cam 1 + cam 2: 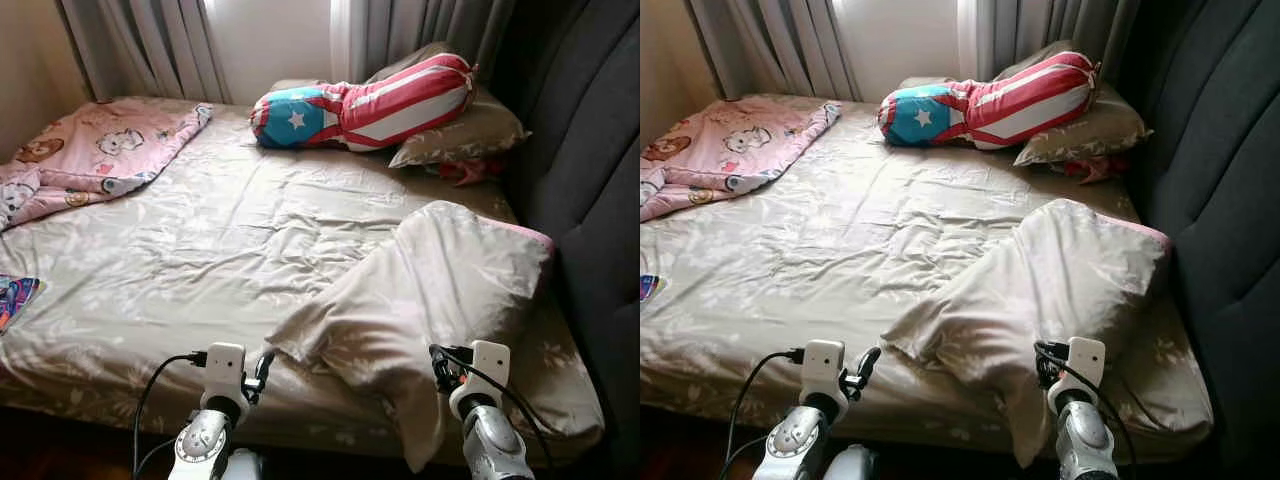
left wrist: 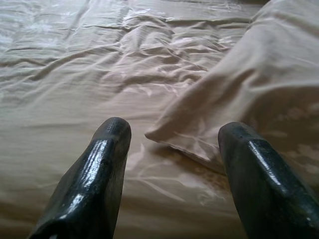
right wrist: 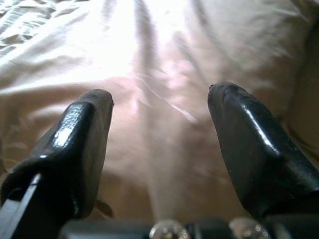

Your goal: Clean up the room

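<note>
- At the far left of the bed (image 1: 200, 250), a pink cartoon-print blanket (image 1: 95, 155) lies bunched toward the far corner, its left part cut off by the frame.
- A small colourful item (image 1: 15, 297) sits at the bed's left edge; too little of it shows to tell what it is.
- Near the bed's near edge, the left gripper (image 2: 172, 149) hovers with its fingers spread wide and nothing between them, aimed at the near-left corner of the beige pillow (image 1: 420, 300) (the corner lies just past the fingertips, apart from them).
- The middle of the bed is open, wrinkled sheet.
- The beige pillow lies askew on the near right, one corner drooping over the near edge.
- The right gripper (image 3: 159, 129) is wide apart, close over the pillow's cloth; whether it touches cannot be told.
- Far right, a stars-and-stripes bolster (image 1: 365, 103) rests on a second beige pillow (image 1: 465, 135), with something red (image 1: 462, 172) half hidden beneath.
- A dark padded headboard (image 1: 590, 170) bounds the right side; grey curtains (image 1: 150, 45) hang at the far end.
</note>
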Controlling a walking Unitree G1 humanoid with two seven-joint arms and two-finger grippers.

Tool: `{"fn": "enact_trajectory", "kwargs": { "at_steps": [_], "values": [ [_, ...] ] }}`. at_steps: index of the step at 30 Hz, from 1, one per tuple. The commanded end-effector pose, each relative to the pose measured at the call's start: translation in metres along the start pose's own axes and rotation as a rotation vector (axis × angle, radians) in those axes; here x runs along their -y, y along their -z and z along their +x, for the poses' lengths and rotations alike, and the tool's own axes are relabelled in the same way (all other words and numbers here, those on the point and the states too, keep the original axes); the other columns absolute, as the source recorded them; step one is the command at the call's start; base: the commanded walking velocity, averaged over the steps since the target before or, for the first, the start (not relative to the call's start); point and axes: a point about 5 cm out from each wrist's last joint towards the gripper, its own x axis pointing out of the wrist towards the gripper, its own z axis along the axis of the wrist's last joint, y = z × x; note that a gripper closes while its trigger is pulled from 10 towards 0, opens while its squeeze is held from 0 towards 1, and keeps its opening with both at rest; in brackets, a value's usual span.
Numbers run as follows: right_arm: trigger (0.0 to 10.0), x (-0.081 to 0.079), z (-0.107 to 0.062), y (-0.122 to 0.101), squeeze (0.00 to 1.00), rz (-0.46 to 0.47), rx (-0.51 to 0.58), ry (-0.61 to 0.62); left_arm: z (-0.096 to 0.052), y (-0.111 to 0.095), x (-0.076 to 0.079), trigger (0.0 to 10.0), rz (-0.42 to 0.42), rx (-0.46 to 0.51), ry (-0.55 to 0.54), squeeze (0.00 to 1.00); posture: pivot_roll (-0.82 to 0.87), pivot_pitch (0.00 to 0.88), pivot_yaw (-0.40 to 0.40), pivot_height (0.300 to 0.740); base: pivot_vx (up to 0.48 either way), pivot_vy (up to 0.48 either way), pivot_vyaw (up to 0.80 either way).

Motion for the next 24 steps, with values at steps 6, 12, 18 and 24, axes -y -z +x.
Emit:
{"fn": "enact_trajectory", "kwargs": {
  "at_steps": [6, 12, 18, 24],
  "values": [
    [10.0, -0.007, 0.006, -0.016, 0.0, -0.013, 0.078, 0.001, 0.002, -0.005, -0.001, 10.0, -0.009, 0.02, -0.016, 0.0, -0.04, 0.021, -0.057, 0.651, 0.332, 0.0, 0.0],
    [10.0, -0.007, 0.008, -0.024, 0.0, -0.019, 0.116, 0.023, 0.001, -0.004, -0.002, 10.0, -0.007, 0.024, -0.017, 0.0, -0.04, 0.024, -0.056, 0.651, 0.105, 0.0, 0.0],
    [10.0, -0.008, 0.006, -0.017, 1.0, 0.019, 0.066, 0.028, 0.001, -0.004, -0.005, 10.0, -0.006, 0.018, -0.03, 0.0, -0.04, 0.035, -0.056, 0.651, 0.0, 0.0, 0.0],
    [10.0, -0.013, 0.003, -0.022, 1.0, 0.06, 0.094, -0.016, -0.002, 0.0, -0.004, 10.0, -0.003, -0.001, -0.028, 0.0, -0.06, 0.035, -0.051, 0.651, 0.0, 0.0, 0.0]
  ]
}}
